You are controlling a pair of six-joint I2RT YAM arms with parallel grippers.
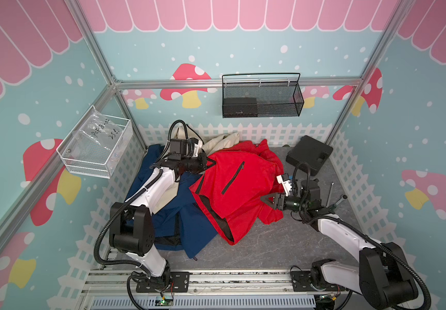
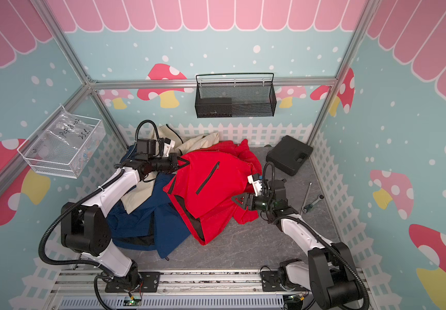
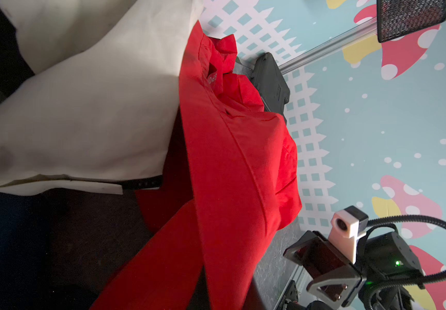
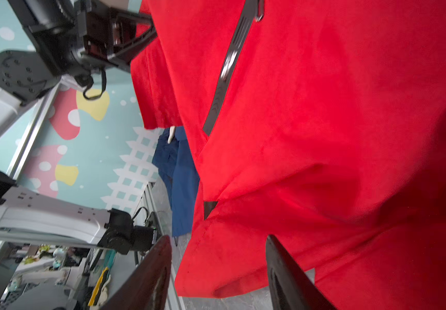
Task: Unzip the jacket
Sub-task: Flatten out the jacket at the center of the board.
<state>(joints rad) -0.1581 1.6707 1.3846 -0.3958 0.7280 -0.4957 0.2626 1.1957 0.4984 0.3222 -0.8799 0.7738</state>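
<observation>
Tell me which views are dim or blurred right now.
Left wrist view: deep shadow beside the cream fabric, red jacket sharp. Right wrist view: pocket zipper smeared midway, right claw's fingers soft. Both top views: evenly lit, sharp.

Bare tabletop (image 1: 270,241) lies before the red jacket (image 1: 238,188); black case (image 1: 309,154) fills far corner.

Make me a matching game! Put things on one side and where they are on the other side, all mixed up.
Things:
1. red fabric jacket
2. black plastic case
3. black mesh basket
4. clear plastic bag

Places:
A. inside the white wire basket
B. in the middle of the grey table
C. hanging on the back wall
D. in the far right corner of the table

Pairs: 1-B, 2-D, 3-C, 4-A.
</observation>
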